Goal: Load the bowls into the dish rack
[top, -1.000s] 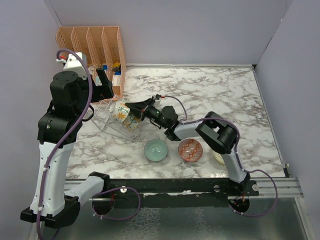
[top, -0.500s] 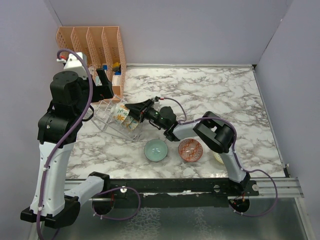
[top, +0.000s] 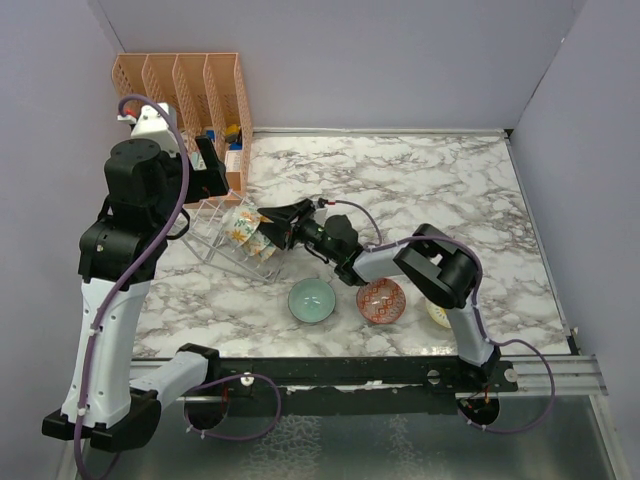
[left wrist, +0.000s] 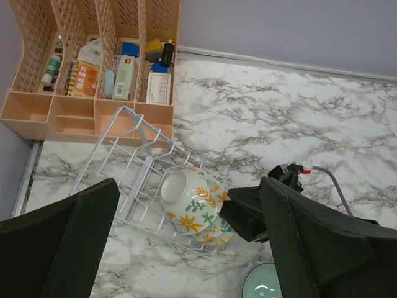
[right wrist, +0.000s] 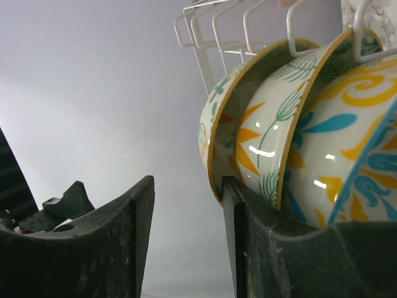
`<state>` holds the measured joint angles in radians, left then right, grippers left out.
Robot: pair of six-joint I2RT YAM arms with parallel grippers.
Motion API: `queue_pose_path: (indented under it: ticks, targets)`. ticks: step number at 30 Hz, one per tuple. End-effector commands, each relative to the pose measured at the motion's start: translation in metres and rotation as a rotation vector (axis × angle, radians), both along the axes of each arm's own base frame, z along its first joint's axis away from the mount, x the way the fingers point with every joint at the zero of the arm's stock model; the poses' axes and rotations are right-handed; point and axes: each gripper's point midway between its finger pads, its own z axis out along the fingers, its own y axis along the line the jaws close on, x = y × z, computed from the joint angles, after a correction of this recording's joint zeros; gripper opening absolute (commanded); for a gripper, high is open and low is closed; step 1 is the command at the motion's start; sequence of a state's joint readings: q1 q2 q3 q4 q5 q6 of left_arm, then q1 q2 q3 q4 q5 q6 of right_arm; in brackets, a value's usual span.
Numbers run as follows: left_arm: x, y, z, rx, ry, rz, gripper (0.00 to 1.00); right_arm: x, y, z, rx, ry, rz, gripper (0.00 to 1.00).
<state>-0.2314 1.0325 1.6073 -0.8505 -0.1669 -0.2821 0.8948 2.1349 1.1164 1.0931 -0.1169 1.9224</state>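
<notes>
Far left, back corner: orange organizer against the wall, small items in its slots.

Left hand hangs above the organizer's near end and the rack. In its wrist view both fingers are spread wide, with nothing between them. It is empty.

Rack sits on the desk just in front of the organizer, running at an angle toward the near edge. The wires at its organizer end are bare.

Three bowls are in the rack, at the end nearest the right hand. They stand on edge, tilted, packed one behind another. Two are cream bowls with orange and green flowers, and the foot of one points back toward the organizer. The right wrist view shows a blue-rimmed white bowl with yellow swirls on the far side of them, also under the wires.

Right hand reaches in low from the right, right up against the bowls. Its fingers are parted and I see mostly wall through the gap. One finger lies along the rim of the outer cream bowl. I cannot tell whether it touches. Nothing is pinched, so I log it as holding nothing.

Nearer the front edge, three bowls sit upright on the desk in a rough row:
- Teal bowl, just past the rack's near end.
- Red bowl, close beside the teal one and apart from it.
- Yellow bowl, mostly hidden behind the right arm's lower link, with only an edge showing.
</notes>
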Motion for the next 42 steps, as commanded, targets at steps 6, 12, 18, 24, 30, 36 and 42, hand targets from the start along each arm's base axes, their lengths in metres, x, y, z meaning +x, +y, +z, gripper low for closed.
queue_pose_path:
  ticks: [6,12,18,24,30,36,42]
  targets:
    - [0.001,-0.002,0.004,-0.015,-0.014,0.003,0.99,-0.003,-0.013,0.018,0.006,-0.017,-0.01,0.48]
    - [0.0,-0.002,0.002,-0.017,-0.009,0.0,0.99,-0.001,-0.022,0.036,0.009,-0.075,-0.023,0.48]
    - [-0.003,-0.001,0.0,-0.015,-0.007,0.004,0.99,-0.006,-0.036,0.043,-0.055,-0.084,-0.038,0.49]
    - [-0.004,0.0,-0.003,-0.007,0.005,0.002,0.99,-0.009,-0.073,0.026,-0.294,-0.121,-0.044,0.49]
    - [-0.003,-0.005,-0.007,-0.012,0.01,-0.02,0.99,-0.01,-0.165,-0.009,-0.853,-0.108,-0.06,0.64]
    - [0.0,-0.007,-0.008,-0.017,0.01,-0.028,0.99,-0.031,-0.303,-0.03,-1.462,-0.012,-0.091,0.82]
    - [0.003,-0.015,-0.017,-0.045,0.033,-0.056,0.99,-0.081,-0.387,-0.062,-1.747,0.272,0.023,0.85]
